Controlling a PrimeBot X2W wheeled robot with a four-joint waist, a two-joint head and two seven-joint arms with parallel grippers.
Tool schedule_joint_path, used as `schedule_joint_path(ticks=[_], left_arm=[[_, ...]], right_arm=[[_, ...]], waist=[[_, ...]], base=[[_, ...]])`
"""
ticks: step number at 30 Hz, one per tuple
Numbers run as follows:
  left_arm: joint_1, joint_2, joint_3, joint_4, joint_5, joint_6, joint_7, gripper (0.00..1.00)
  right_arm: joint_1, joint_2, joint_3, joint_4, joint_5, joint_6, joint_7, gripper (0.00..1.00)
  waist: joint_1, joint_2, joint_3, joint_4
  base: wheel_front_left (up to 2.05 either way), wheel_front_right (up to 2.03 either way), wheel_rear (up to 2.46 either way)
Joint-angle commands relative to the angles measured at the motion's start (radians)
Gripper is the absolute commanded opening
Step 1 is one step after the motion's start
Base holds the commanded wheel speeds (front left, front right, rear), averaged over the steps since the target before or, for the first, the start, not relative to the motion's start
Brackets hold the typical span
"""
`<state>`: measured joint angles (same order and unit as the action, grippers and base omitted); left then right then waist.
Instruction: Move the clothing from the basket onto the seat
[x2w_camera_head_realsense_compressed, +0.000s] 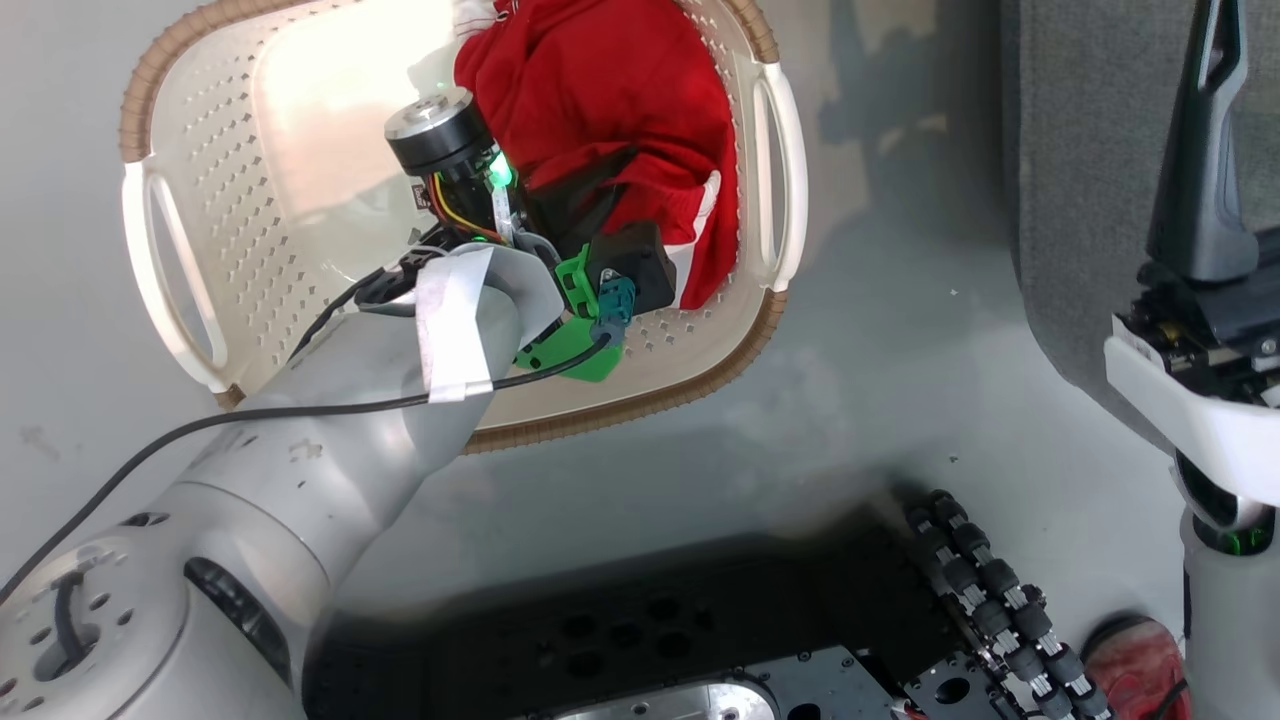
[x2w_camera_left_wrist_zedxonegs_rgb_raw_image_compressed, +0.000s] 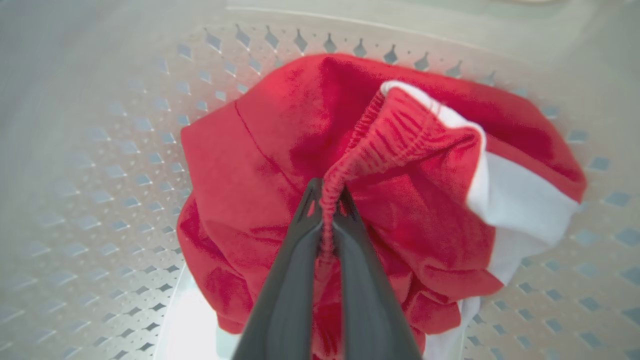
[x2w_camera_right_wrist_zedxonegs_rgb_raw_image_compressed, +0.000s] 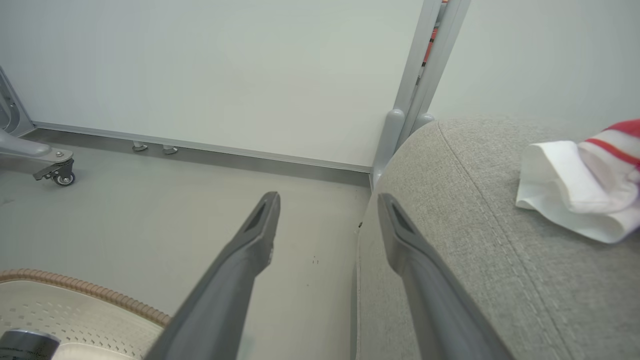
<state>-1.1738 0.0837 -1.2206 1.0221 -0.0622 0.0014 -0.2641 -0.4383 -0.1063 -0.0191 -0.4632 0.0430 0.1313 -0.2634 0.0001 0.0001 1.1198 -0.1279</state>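
Pale grey floor (x2w_camera_head_realsense_compressed: 900, 420) holds the basket (x2w_camera_head_realsense_compressed: 300, 180) near the seat (x2w_camera_head_realsense_compressed: 1080, 150).

Soft, matt red cloth makes up the shorts (x2w_camera_left_wrist_zedxonegs_rgb_raw_image_compressed: 260, 165), ribbed and puckered at the waistband (x2w_camera_left_wrist_zedxonegs_rgb_raw_image_compressed: 395, 140). The perforated basket (x2w_camera_left_wrist_zedxonegs_rgb_raw_image_compressed: 115, 150) is smooth, faintly glossy cream plastic. My left fingers (x2w_camera_left_wrist_zedxonegs_rgb_raw_image_compressed: 285, 285) and right fingers (x2w_camera_right_wrist_zedxonegs_rgb_raw_image_compressed: 240, 270) are matt dark plastic. The seat (x2w_camera_right_wrist_zedxonegs_rgb_raw_image_compressed: 450, 210) is coarse-woven grey fabric with stitched seams. The floor (x2w_camera_right_wrist_zedxonegs_rgb_raw_image_compressed: 150, 215) is smooth with a dull sheen.
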Motion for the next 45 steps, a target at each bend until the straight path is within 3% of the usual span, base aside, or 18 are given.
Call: schedule_joint_path(ticks=[1, 8, 21, 28, 37, 45], left_arm=[[-0.014, 0.017, 0.007, -0.020, -0.005, 0.011, 0.000, 0.00], [0.090, 0.052, 0.041, -0.131, -0.037, 0.047, 0.000, 0.00], [0.397, 0.101, 0.190, -0.379, -0.109, 0.114, 0.000, 0.00], [0.512, 0.124, 0.273, -0.497, -0.112, 0.116, 0.000, 0.00], [0.629, 0.129, 0.413, -0.638, -0.142, 0.128, -0.001, 0.00], [0.697, 0.132, 0.491, -0.772, -0.114, 0.124, -0.001, 0.00]], right_arm=[[-0.026, 0.005, 0.005, 0.007, 0.004, -0.001, -0.002, 1.00], [-0.053, 0.025, 0.017, 0.054, 0.013, -0.001, -0.002, 1.00], [0.081, 0.047, 0.062, 0.182, 0.040, -0.001, -0.002, 1.00], [0.161, 0.047, 0.088, 0.247, 0.058, -0.001, -0.002, 1.00], [0.276, 0.031, 0.135, 0.305, 0.085, -0.001, -0.002, 1.00], [0.392, 0.005, 0.176, 0.344, 0.113, -0.001, -0.002, 1.00]], waist=[[-0.0001, -0.0001, -0.013, -0.001], [-0.0001, -0.0001, -0.151, 0.004], [-0.0001, -0.0001, -0.523, 0.076], [-0.0001, -0.0001, -0.721, 0.116], [-0.0001, -0.0001, -0.925, 0.117], [-0.0001, -0.0001, -1.045, 0.104]], base=[[0.00, 0.00, 0.00], [0.00, 0.00, 0.00], [0.00, 0.00, 0.00], [0.00, 0.00, 0.00], [0.00, 0.00, 0.00], [0.00, 0.00, 0.00]])
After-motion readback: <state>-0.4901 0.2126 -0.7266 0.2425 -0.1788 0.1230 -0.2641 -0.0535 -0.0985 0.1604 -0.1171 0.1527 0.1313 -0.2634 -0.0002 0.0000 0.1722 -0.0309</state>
